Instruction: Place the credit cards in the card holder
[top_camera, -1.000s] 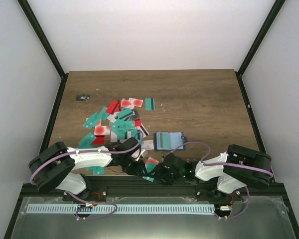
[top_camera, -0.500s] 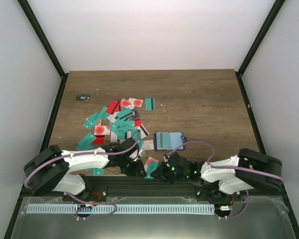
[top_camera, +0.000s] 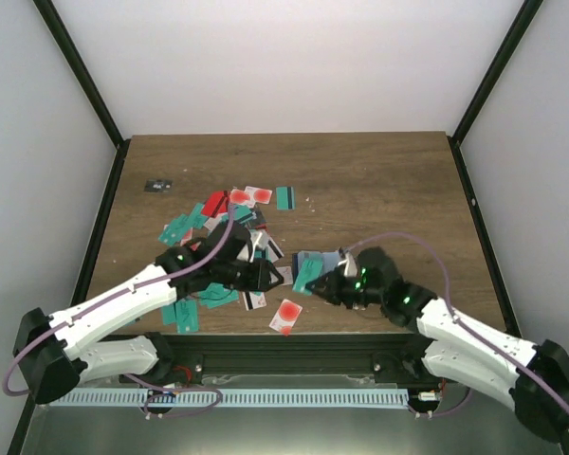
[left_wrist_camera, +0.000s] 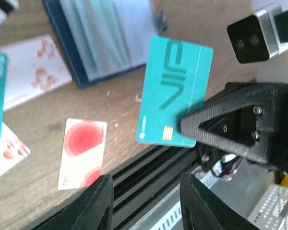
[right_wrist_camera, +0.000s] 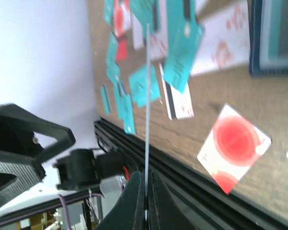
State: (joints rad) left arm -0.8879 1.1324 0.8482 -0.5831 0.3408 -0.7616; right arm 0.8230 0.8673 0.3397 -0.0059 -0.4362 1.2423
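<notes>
Handover step: teal card (left_wrist_camera: 175, 91) held up between the two claws

My right claw (right_wrist_camera: 147, 186) is closed tight on one end of the teal card, which is held up above the worktop (top_camera: 389, 190) just beside the holder's near edge. The left claw (left_wrist_camera: 146, 184) is part open and empty, near the loose cards (top_camera: 218, 227). I should offer the free edge to the left claw, and release only once that claw has closed on it.

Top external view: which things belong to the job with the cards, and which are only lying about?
Belong to the job:
- dark navy folding card holder
- heap of thin teal, red and white plastic cards
- single teal card, pinched in the right fingers

Only lying about:
- small black-grey object, far left on the brown wooden table
</notes>
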